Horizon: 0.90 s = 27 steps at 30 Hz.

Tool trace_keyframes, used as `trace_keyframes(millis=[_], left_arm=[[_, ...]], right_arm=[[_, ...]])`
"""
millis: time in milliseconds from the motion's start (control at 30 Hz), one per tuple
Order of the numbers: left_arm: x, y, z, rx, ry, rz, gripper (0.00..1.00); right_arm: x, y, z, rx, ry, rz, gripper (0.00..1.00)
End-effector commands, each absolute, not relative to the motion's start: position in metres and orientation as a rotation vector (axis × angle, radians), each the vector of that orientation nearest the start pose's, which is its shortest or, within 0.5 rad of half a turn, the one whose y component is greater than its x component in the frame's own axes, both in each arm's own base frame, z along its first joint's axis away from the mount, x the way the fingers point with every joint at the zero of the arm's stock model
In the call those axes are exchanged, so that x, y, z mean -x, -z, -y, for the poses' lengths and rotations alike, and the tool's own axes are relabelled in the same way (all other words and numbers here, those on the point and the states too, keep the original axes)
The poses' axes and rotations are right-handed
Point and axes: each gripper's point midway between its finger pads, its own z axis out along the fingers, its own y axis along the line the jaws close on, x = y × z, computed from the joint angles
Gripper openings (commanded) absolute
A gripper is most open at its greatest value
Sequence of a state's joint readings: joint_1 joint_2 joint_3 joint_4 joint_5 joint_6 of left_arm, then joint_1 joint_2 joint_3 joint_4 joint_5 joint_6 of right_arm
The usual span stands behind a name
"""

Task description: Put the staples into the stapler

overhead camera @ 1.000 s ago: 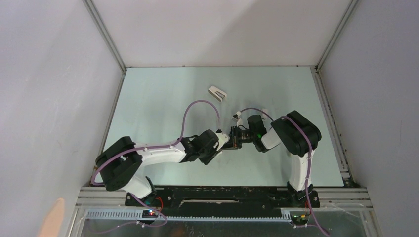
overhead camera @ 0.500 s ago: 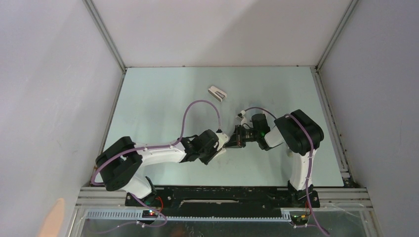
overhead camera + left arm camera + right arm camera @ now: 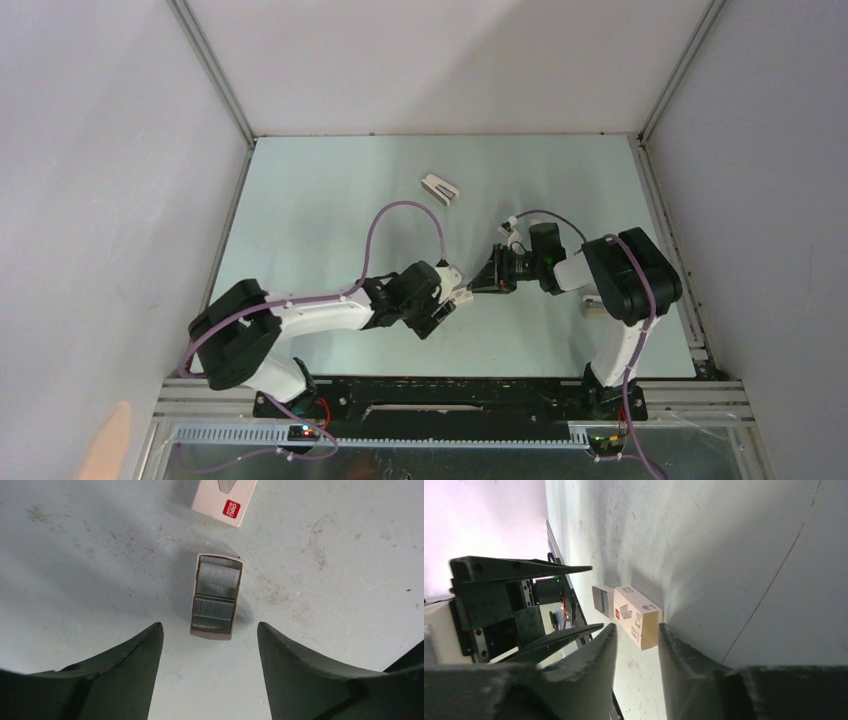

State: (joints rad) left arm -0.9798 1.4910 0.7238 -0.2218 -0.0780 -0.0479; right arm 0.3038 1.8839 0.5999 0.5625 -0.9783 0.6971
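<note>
The staples (image 3: 216,595) are grey strips in a small white tray lying flat on the table, just beyond my left gripper (image 3: 209,626). That gripper is open and holds nothing. Past the tray lies the white box sleeve (image 3: 225,500) with a red mark. In the right wrist view the sleeve (image 3: 639,617) rests on the table with its near end between the tips of my right gripper (image 3: 636,627), whose jaws stand a little apart. The tray (image 3: 601,600) lies behind the sleeve. The white stapler (image 3: 440,188) sits far back on the table, away from both grippers (image 3: 458,297) (image 3: 492,278).
The two arms face each other tip to tip at mid-table. A small white object (image 3: 593,305) lies beside the right arm's elbow. Grey walls close in the pale green table (image 3: 330,220) on three sides.
Both grippers have opened. The right arm has drawn back to the right, so the two grippers no longer meet. The left arm has barely moved.
</note>
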Motion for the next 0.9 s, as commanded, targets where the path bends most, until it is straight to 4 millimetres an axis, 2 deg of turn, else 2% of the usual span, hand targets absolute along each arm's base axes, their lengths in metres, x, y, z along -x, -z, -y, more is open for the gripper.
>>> trace_keyframes(millis=[0,133,200,333,467,600,733,867], left_arm=[[-0.201,-0.060,0.269,-1.002,0.346,-2.217,0.80],[-0.218,-0.102,0.258,-0.796,0.289,-2.167,0.92],[-0.226,-0.123,0.245,-0.671,0.239,-2.152,0.98],[-0.234,-0.162,0.210,-0.423,0.176,-2.131,1.00],[-0.237,-0.194,0.164,-0.146,0.165,-2.144,1.00],[-0.228,-0.213,0.121,0.056,0.155,-2.146,1.00],[-0.219,-0.230,0.100,0.107,0.229,-2.090,1.00],[-0.216,-0.242,0.085,0.086,0.213,-2.048,1.00]], right_arm=[[-0.266,-0.039,-0.241,0.128,-1.464,-2.417,0.48],[-0.271,-0.048,-0.221,0.066,-1.224,-2.456,0.69],[-0.274,-0.061,-0.208,0.032,-1.066,-2.443,0.78],[-0.269,-0.074,-0.167,-0.105,-0.702,-2.474,0.91],[-0.264,-0.094,-0.114,-0.292,-0.361,-2.420,0.97],[-0.245,-0.113,-0.063,-0.496,-0.116,-2.341,0.99],[-0.220,-0.110,-0.018,-0.766,0.057,-2.311,0.99],[-0.204,-0.101,0.013,-1.020,0.169,-2.271,0.99]])
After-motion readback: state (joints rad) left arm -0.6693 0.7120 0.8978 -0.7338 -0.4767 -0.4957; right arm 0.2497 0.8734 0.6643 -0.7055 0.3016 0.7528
